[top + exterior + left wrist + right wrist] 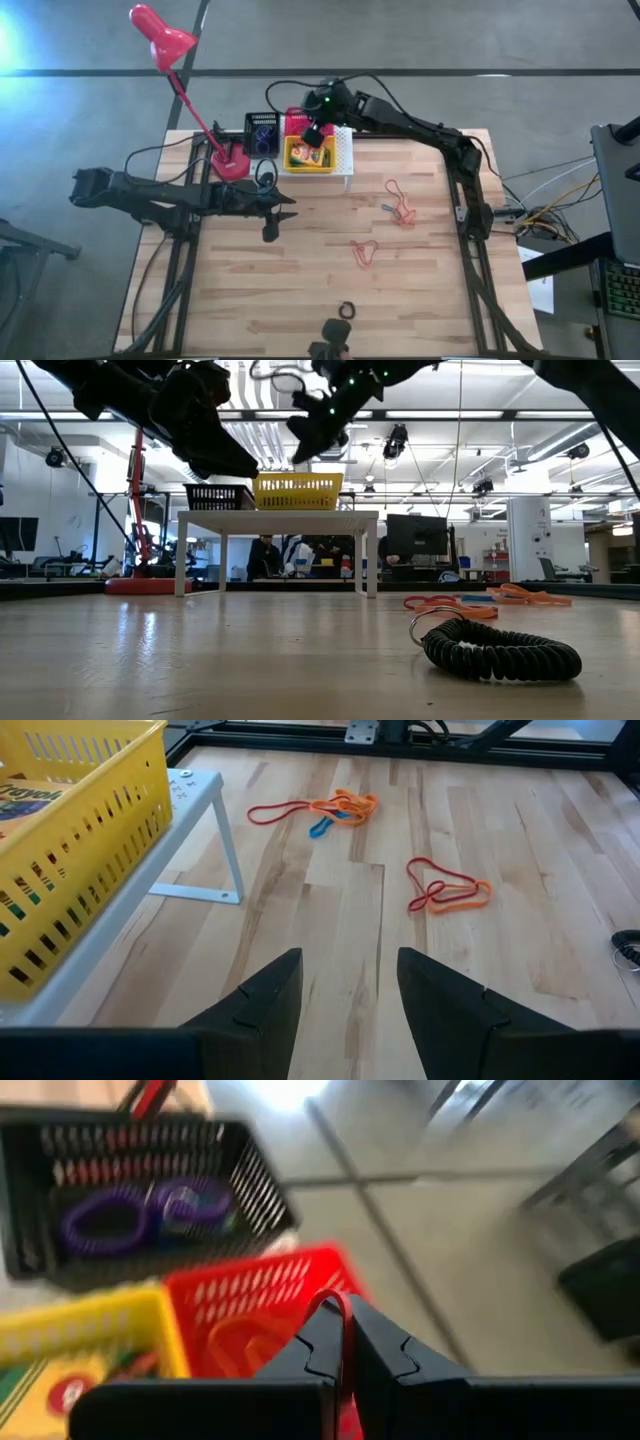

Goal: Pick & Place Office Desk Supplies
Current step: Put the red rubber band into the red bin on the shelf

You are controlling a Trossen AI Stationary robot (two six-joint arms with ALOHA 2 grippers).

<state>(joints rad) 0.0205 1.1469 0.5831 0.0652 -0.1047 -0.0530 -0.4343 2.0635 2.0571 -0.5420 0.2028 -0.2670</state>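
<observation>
On the white stand (345, 152) at the table's far side sit a black basket (262, 133) holding purple rings (130, 1215), a red basket (250, 1305), and a yellow basket (310, 158) with a crayon box (40, 1390) in it. My right gripper (343, 1308) hangs above the red basket, shut on a thin red rubber band. More red-orange rubber bands (400, 207) (365, 252) lie on the table. A black coiled ring (500, 652) lies near the front edge. My left gripper (345, 965) hovers open over the wood, near the stand. My right gripper pinches a red rubber band (336, 1298) between its two shut fingers. A small loop of it shows past the fingertips and a strip (348, 1415) runs back between them. The fingers slant downward over the red basket, and the band is lifted clear of the table.
A red desk lamp (160, 40) stands on its base (232, 165) left of the stand. Bare wood lies between the stand and the loose bands. A black frame runs along the table's sides.
</observation>
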